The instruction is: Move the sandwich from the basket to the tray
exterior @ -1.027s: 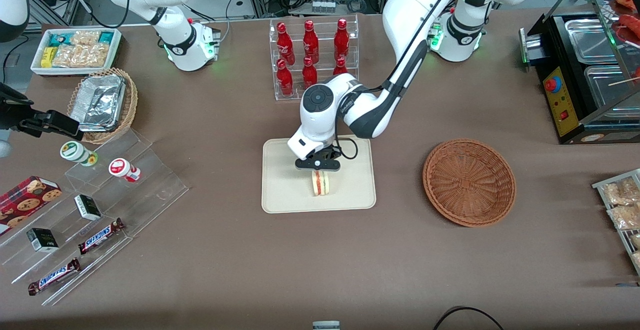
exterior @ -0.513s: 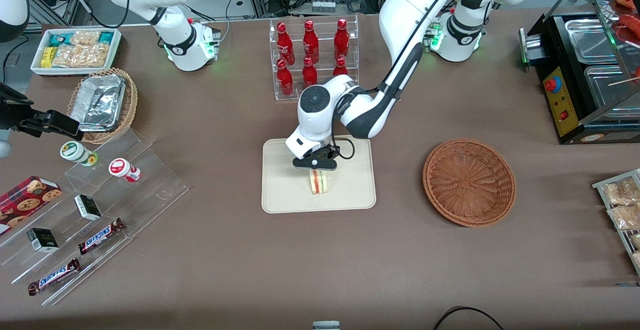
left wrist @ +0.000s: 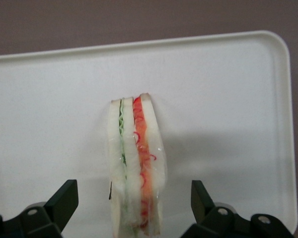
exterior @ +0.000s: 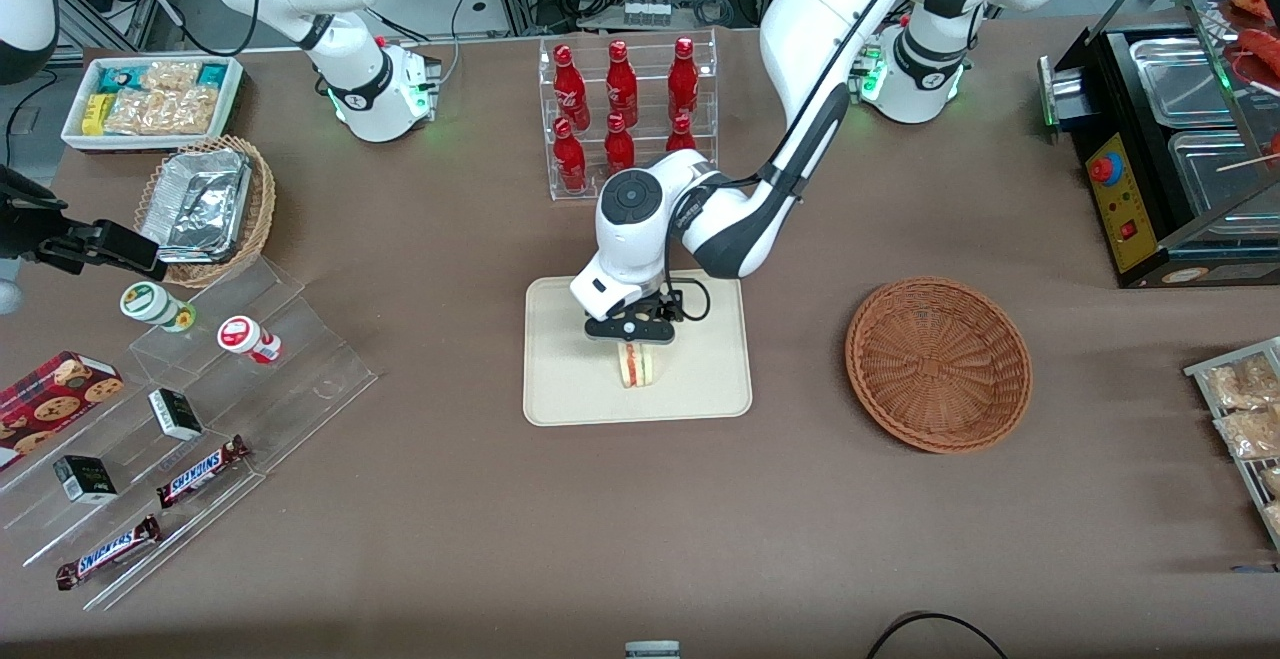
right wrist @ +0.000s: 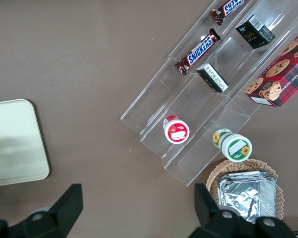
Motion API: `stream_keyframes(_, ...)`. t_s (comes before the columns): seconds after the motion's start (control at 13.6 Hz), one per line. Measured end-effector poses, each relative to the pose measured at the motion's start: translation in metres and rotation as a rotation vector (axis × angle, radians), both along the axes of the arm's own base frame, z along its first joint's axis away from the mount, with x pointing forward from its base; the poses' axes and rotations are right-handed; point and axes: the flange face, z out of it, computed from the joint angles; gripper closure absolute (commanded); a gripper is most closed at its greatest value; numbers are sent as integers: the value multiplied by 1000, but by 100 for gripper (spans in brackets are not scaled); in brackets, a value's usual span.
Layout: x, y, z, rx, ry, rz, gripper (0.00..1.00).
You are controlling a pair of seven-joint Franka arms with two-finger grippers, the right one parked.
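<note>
**Sandwich on tray, fingers spread either side**

Sandwich [exterior: 637, 367] stands on edge on the tray [exterior: 565, 389], roughly mid-tray. Front view: its upper end is covered by the gripper [exterior: 631, 332], only the end nearer the camera shows. Wrist view: sandwich [left wrist: 135, 166] cut off by the frame edge, green and red filling lines visible between white bread, clear wrap faint. Small dark mark at its 9 o'clock edge, can't tell what it is.

Gripper [left wrist: 134, 208] fingers spread wide, one black fingertip [left wrist: 64, 198] at sandwich's 9 o'clock, the other at 3 o'clock, clear gaps both sides, no contact. Finger bases cut off in that view. Tray [left wrist: 228, 99] rim visible, one rounded corner in frame, rest cropped.

Basket [exterior: 938, 364] at tray's 3 o'clock in front view, toward the working arm's end, well apart, nothing in it. Bottle rack [exterior: 625, 114] at tray's 12 o'clock, partly blocked by the arm.
</note>
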Motion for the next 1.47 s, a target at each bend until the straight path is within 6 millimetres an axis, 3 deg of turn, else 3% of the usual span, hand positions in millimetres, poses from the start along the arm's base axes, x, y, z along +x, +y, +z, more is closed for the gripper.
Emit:
stream_keyframes(0.15, 15, 9, 32, -13, -30, 33, 0)
stream_keyframes(0.29, 33, 36, 80, 0, -35, 84, 0)
stream_keyframes(0.51, 66, 96, 148, 8, -44, 181, 0)
stream_keyframes(0.81, 94, 190, 215, 49, -22, 245, 0)
stream_keyframes(1.03, 92, 259, 255, 86, 23, 211, 0)
stream_keyframes(1.47, 73, 382, 293, 87, 70, 123, 0)
